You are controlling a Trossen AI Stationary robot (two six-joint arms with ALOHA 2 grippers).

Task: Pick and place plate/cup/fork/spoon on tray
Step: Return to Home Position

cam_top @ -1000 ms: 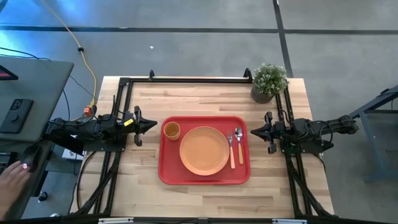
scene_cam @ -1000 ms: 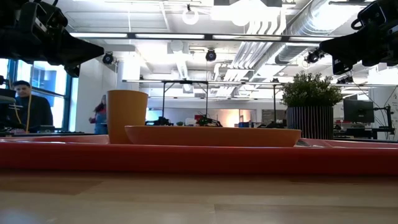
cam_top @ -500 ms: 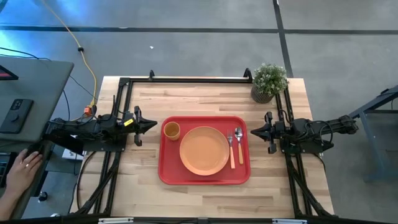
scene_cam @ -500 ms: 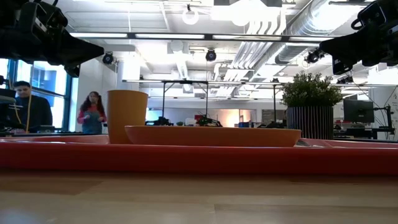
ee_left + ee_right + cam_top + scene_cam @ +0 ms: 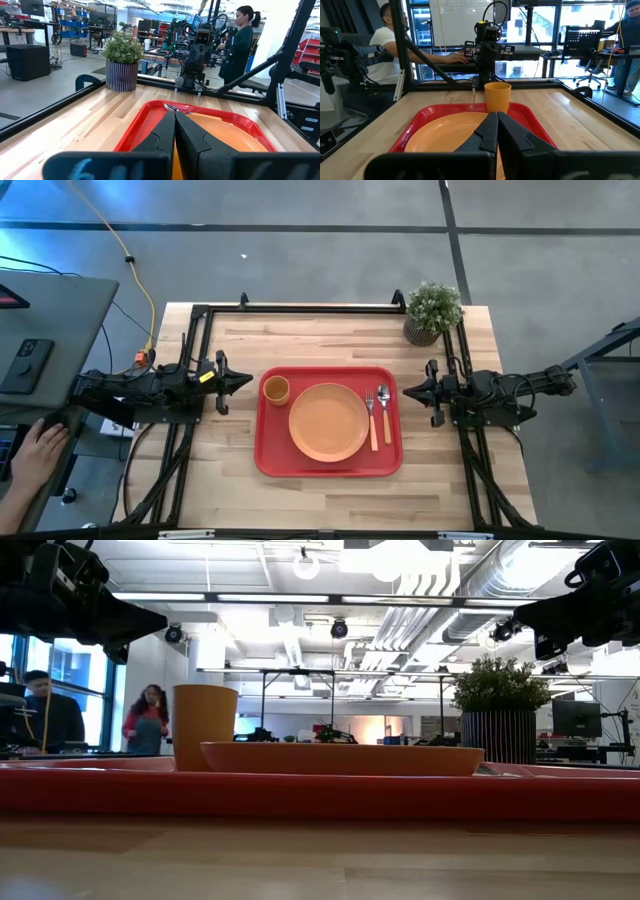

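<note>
The red tray [image 5: 270,455] lies mid-table. On it rest the orange plate [image 5: 328,421] in the middle, the small orange cup [image 5: 275,389] upright at its far left corner, and the fork [image 5: 371,423] and spoon [image 5: 385,411] side by side along its right side. My left gripper [image 5: 247,381] hovers shut and empty left of the tray. My right gripper [image 5: 407,391] hovers shut and empty right of the tray. In the low view the cup [image 5: 204,727] and plate [image 5: 340,757] stand above the tray's rim [image 5: 320,792].
A potted green plant [image 5: 432,311] stands at the table's far right corner. Black frame rails [image 5: 300,308] run along the far edge and both sides. A person's hand [image 5: 38,450] is at a desk off the table's left. People show in the room beyond.
Both arms and all tableware have kept still. The person's hand off the table's left has shifted at the desk, and a person walks in the background of the low view.
</note>
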